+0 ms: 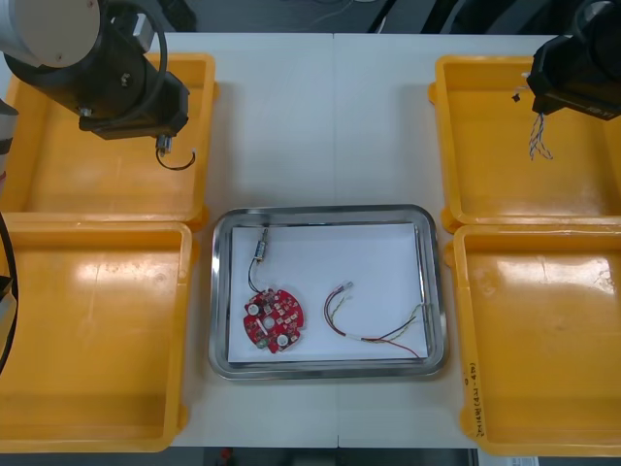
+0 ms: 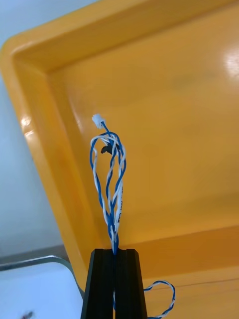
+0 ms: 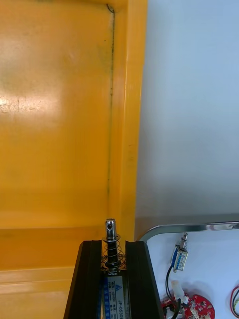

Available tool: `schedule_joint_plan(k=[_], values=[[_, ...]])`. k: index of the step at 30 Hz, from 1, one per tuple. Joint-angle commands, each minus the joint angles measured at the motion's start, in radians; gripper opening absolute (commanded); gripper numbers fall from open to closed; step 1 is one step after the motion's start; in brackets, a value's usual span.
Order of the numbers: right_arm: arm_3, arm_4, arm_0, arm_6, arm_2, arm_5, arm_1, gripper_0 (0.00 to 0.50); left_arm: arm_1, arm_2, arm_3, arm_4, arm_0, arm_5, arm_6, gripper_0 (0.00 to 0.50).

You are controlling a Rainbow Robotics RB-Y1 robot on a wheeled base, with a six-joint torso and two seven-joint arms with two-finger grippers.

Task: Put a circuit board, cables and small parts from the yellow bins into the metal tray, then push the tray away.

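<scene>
While the metal tray [image 1: 325, 211] already holds a circuit board [image 1: 273, 318], a red and yellow cable [image 1: 374, 332] and one small metal part [image 1: 262, 247], loading looks unfinished. The right gripper [image 2: 115, 251] is clamped on a blue and white cable [image 2: 110, 179] over the far right bin [image 1: 485, 146]; the left gripper [image 3: 113, 243] pinches a second metal part [image 3: 110, 230] by the far left bin [image 1: 78, 175]. The tray push is not yet done.

Metal tray [image 1: 325, 211] far-right corner bare, circuit board [image 1: 274, 320] and red and yellow cable [image 1: 365, 337] crowding near side
</scene>
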Motion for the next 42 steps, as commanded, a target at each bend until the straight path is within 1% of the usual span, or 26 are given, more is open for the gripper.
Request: schedule_joint_plan(k=[1,6,10,13,18,21,24,28,31,37,40,42], values=[[-0.103,-0.077,0.027,0.048,0.092,0.004,-0.061,0.000,0.004,-0.006,-0.041,0.015,0.002,0.005,0.026,0.000],[-0.207,-0.180,0.036,0.067,0.195,0.004,-0.088,0.000,0.021,-0.006,-0.041,0.027,0.003,0.009,0.016,0.000],[-0.296,-0.231,0.038,0.068,0.268,0.004,-0.113,0.000,0.029,-0.006,-0.041,0.032,0.002,0.009,0.012,0.000],[-0.341,-0.280,0.039,0.070,0.302,0.004,-0.114,0.000,0.032,-0.006,-0.041,0.032,0.002,0.011,0.010,0.000],[-0.416,-0.387,0.064,0.091,0.322,0.004,-0.107,0.000,0.041,-0.006,-0.041,0.032,0.002,0.015,0.010,0.000],[-0.462,-0.412,0.084,0.122,0.350,0.004,-0.104,0.000,0.043,-0.006,-0.041,0.031,0.002,0.024,0.007,0.000],[-0.502,-0.385,0.094,0.202,0.388,0.004,-0.087,0.000,0.043,-0.006,-0.041,0.031,0.003,0.024,0.006,0.000],[-0.510,-0.358,0.097,0.279,0.431,0.004,-0.050,0.000,0.044,-0.006,-0.041,0.031,0.002,0.024,0.004,0.000],[-0.510,-0.319,0.097,0.337,0.475,0.004,-0.016,0.000,0.044,-0.006,-0.041,0.031,0.002,0.024,0.001,0.000],[-0.487,-0.204,0.096,0.493,0.609,0.004,0.045,0.000,0.046,-0.006,-0.041,0.031,0.003,0.024,0.000,0.000],[-0.471,-0.169,0.096,0.562,0.650,0.004,0.062,0.000,0.046,-0.006,-0.041,0.031,0.002,0.024,-0.002,0.000],[-0.468,-0.157,0.096,0.598,0.678,0.004,0.062,0.000,0.046,-0.006,-0.041,0.032,0.002,0.024,-0.002,0.000]])
